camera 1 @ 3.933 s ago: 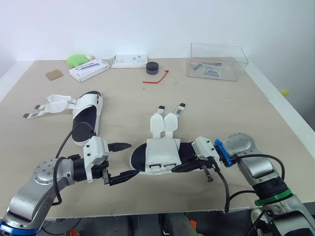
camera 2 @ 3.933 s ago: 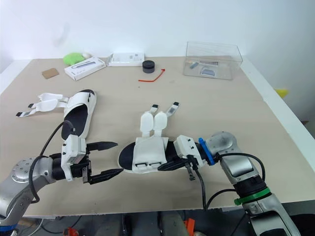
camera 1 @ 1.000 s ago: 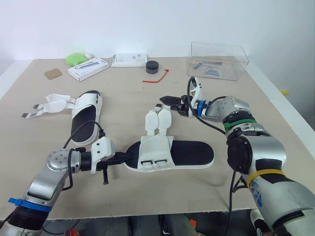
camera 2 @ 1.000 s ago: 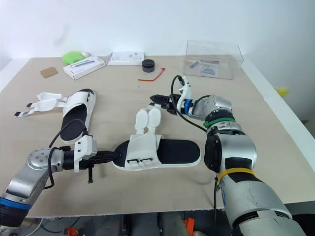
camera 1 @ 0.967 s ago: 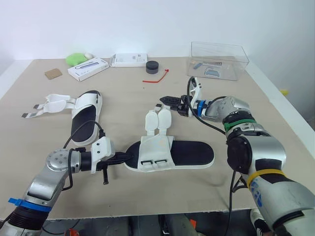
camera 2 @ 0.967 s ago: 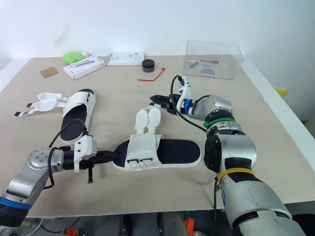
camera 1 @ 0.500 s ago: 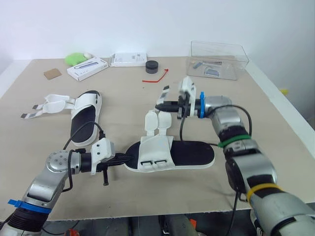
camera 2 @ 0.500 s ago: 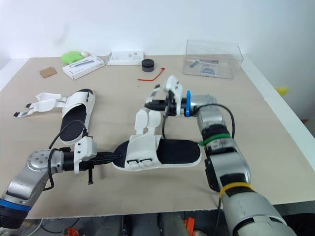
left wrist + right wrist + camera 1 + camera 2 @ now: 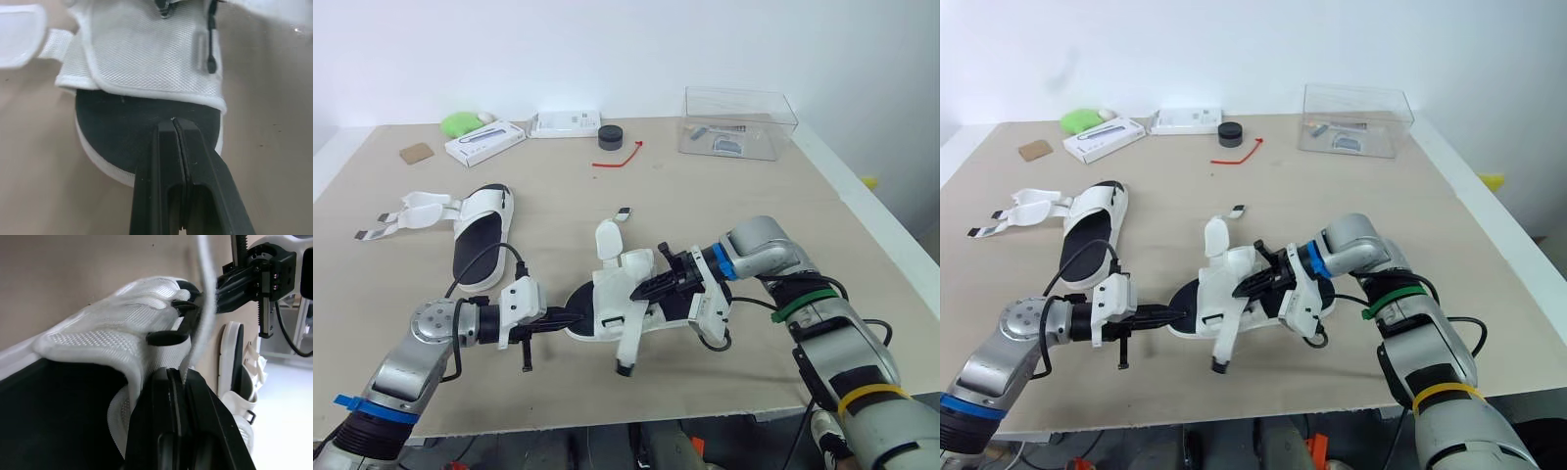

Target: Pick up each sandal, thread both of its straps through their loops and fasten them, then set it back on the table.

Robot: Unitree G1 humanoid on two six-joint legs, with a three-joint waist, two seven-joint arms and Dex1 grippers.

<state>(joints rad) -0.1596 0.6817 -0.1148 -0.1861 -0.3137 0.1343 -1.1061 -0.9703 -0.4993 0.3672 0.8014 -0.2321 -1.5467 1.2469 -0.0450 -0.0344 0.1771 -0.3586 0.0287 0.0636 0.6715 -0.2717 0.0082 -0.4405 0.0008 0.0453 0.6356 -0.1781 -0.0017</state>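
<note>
Head cam: near sandal [image 9: 612, 294] lies mid-table [image 9: 558, 196]. Left hand [image 9: 566, 320] sits at its left end, right hand [image 9: 654, 288] is on the white upper from the right. Loose strap [image 9: 630, 343] hangs off the near side, black tip low by the table; 2nd strap [image 9: 606, 238] sticks up on the far side. Other sandal [image 9: 475, 240] lies flat far left, well apart. L wrist cam: fingers [image 9: 161, 161] pressed together, tips over the black footbed [image 9: 122, 117]. R wrist cam: fingers [image 9: 151, 431] clamped tight, pinching the thin loose strap [image 9: 205, 293] beside the mesh upper [image 9: 107, 342].
</note>
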